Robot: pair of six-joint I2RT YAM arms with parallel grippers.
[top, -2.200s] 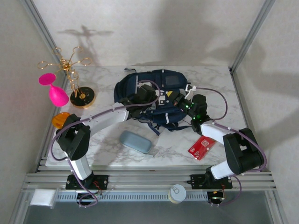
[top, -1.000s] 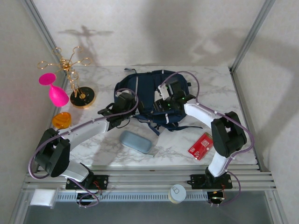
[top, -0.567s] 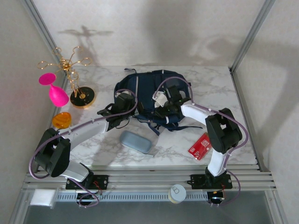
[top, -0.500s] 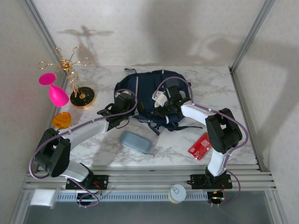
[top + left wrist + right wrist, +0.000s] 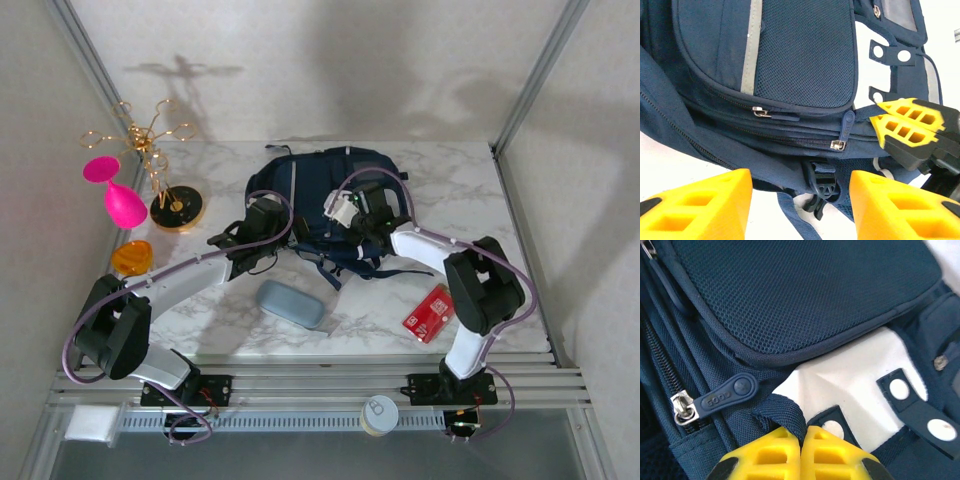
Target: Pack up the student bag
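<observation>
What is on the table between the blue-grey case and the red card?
A pale, flat, sheet-like thing. In the top external view it lies on the marble table between the blue-grey case and the red card.

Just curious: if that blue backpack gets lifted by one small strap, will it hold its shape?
Probably not: the student bag is soft, creased fabric, so it should sag. The webbing loop pinched by the right gripper would likely pull taut first.

— What is the student bag (image 5: 320, 195) made of?
— Matt navy woven cloth, with open mesh on its front pocket (image 5: 790, 290).
— Its zip?
— Shiny metal slider (image 5: 684, 412), matt rubbery pull tab (image 5: 725, 396). Under the bag, the table (image 5: 460, 185) looks like smooth marble.
</observation>
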